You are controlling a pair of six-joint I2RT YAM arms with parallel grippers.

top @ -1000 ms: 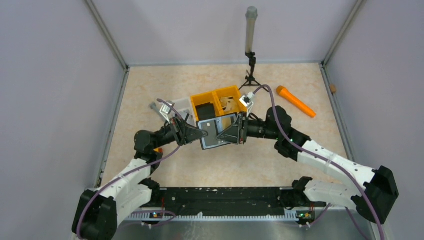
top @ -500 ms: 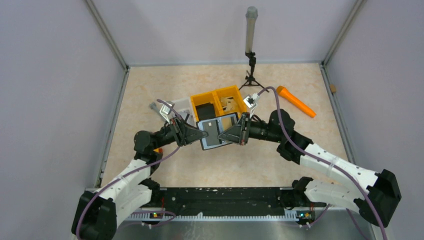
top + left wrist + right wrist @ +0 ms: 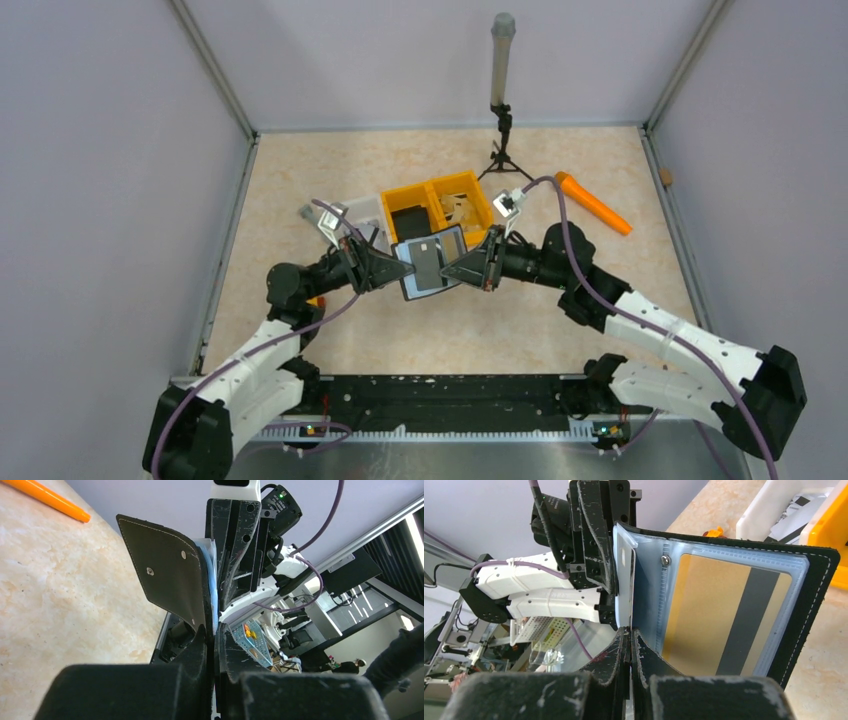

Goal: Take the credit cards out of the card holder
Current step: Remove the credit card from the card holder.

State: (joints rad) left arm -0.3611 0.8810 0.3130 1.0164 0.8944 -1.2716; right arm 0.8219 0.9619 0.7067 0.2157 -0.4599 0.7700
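The card holder (image 3: pixel 430 263) hangs open in the air over the table, between my two grippers. My left gripper (image 3: pixel 215 632) is shut on one edge of it, pinching the black cover (image 3: pixel 170 575) and pale blue lining. My right gripper (image 3: pixel 630 630) is shut on the lower edge of a white card (image 3: pixel 625 575) standing out from the inner leaf. A gold credit card with a dark stripe (image 3: pixel 729 615) sits in the clear sleeve beside it. From above, the left gripper (image 3: pixel 398 268) and the right gripper (image 3: pixel 450 270) face each other across the holder.
An orange two-part bin (image 3: pixel 470 190) stands just behind the holder, with a black blocky item (image 3: pixel 408 220) in it. A white tray (image 3: pixel 362 212) lies to its left. An orange marker (image 3: pixel 593 203) lies at the back right, a small tripod stand (image 3: pixel 500 100) at the back.
The right arm's wrist and forearm have shifted slightly to the right. The holder has tilted a little and sits at the same height. The left arm has barely moved.
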